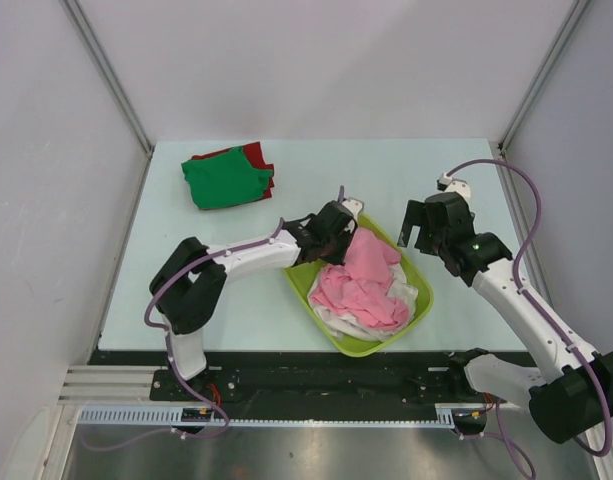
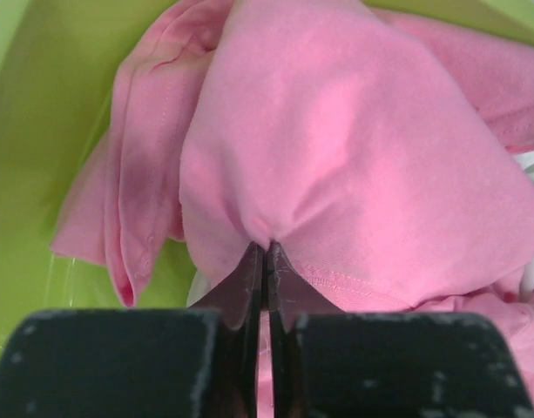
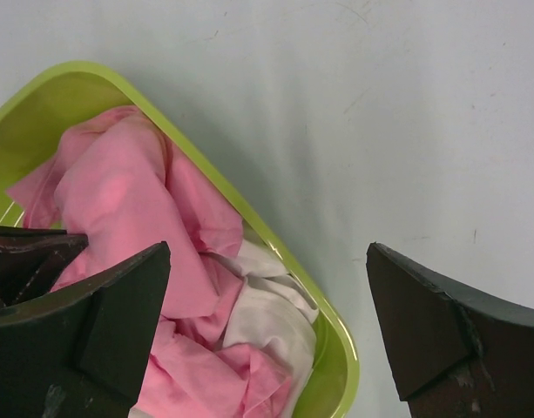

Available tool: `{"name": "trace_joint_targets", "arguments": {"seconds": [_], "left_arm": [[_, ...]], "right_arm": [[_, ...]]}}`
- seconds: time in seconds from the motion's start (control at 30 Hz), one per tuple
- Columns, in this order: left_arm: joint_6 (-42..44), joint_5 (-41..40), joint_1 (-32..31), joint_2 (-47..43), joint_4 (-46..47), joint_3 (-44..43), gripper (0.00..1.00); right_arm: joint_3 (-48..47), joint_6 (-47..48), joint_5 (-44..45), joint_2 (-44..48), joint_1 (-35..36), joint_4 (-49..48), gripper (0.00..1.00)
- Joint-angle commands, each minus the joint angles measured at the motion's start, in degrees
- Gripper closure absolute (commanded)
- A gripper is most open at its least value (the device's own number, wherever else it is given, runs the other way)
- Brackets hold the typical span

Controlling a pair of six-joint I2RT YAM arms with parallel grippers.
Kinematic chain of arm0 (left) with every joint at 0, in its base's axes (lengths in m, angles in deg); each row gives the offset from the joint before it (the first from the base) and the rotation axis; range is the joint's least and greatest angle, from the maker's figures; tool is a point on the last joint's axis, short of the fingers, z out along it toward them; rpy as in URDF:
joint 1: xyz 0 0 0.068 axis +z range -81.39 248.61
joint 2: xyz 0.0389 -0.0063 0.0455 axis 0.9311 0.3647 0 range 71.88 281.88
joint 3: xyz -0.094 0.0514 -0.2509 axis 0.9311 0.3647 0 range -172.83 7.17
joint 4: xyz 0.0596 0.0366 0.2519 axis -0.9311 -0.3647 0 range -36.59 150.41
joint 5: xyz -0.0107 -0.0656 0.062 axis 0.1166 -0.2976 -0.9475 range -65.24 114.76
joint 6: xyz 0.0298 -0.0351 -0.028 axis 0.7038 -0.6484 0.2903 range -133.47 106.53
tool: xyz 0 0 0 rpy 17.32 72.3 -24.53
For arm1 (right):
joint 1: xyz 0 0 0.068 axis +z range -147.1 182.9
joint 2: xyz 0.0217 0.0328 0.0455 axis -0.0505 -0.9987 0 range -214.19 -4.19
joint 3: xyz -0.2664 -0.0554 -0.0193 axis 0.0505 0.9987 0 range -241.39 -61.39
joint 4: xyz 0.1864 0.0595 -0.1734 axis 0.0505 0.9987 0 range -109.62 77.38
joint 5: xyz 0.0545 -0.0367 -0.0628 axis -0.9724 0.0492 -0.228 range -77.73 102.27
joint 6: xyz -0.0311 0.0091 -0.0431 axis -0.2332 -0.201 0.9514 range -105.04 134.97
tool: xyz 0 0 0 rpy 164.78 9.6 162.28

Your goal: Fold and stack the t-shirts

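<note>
One pink t-shirt (image 1: 364,280) lies over white fabric (image 3: 267,305) in the lime tub (image 2: 40,131); left gripper (image 2: 267,252) pinches a pink fold (above the tub), right gripper (image 3: 268,252) hangs wide beside it.

Here lie a pink shirt (image 1: 364,280), white shirt (image 3: 267,315), green shirt (image 1: 224,180), red shirt (image 1: 255,152), lime-green tub (image 1: 367,347).

pink t-shirt (image 2: 354,157): soft matt cloth, stitched hem seen | tub (image 2: 31,131): smooth glossy plastic | desk (image 3: 380,104): matt, faintly scuffed | left gripper (image 2: 267,261): matt black, speckled wear noted
</note>
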Motion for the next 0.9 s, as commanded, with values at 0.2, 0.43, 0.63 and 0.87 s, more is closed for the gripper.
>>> {"name": "trace_joint_targets", "arguments": {"seconds": [0.2,0.43,0.63,0.87], "left_arm": [[1.00,1.70,0.47,-8.39,2.80,-2.11,1.00],[0.29,-0.33,5.39,-26.50,-10.63,-13.18,1.00],[-0.59,2.05,15.76,-40.13,-18.46,-18.72,1.00],[-2.33,-3.66,19.28,-54.28,-27.60,-19.18,1.00]], "right_arm": [[1.49,0.74,-1.39,3.21,-0.09,-1.33,0.00],[1.75,0.74,-5.86,4.36,-0.09,-2.83,0.00],[1.75,1.26,-5.52,3.48,0.79,-3.27,0.00],[1.84,1.35,-4.81,0.67,1.67,-2.47,0.00]]}}
